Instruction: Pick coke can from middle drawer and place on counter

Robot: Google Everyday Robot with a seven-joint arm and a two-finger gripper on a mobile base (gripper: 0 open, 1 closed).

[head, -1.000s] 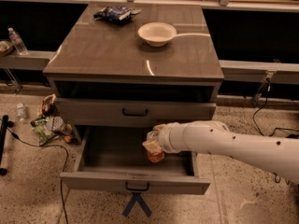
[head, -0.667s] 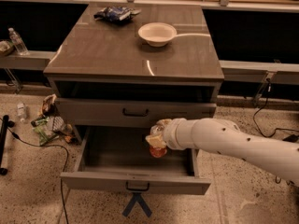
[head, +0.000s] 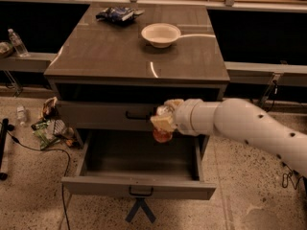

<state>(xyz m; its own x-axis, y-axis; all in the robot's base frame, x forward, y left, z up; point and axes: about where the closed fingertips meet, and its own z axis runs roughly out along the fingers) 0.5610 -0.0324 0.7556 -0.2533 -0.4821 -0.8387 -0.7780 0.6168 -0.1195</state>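
Observation:
The middle drawer [head: 139,188] is pulled open at the bottom of the cabinet, its grey floor bare. My gripper [head: 163,122] at the end of the white arm is shut on the red coke can [head: 162,135], whose lower part shows below the fingers. It holds the can in the air above the drawer's back, in front of the closed drawer front above. The counter [head: 115,51] is the glossy grey-brown top above the gripper.
A white bowl [head: 160,34] and a dark snack bag [head: 115,14] lie on the counter's far part. A water bottle [head: 17,42] stands on a ledge at the left. Litter and a cable lie on the floor at the left.
My gripper has risen with the coke can, from down inside the drawer to the level of the drawer front above it.

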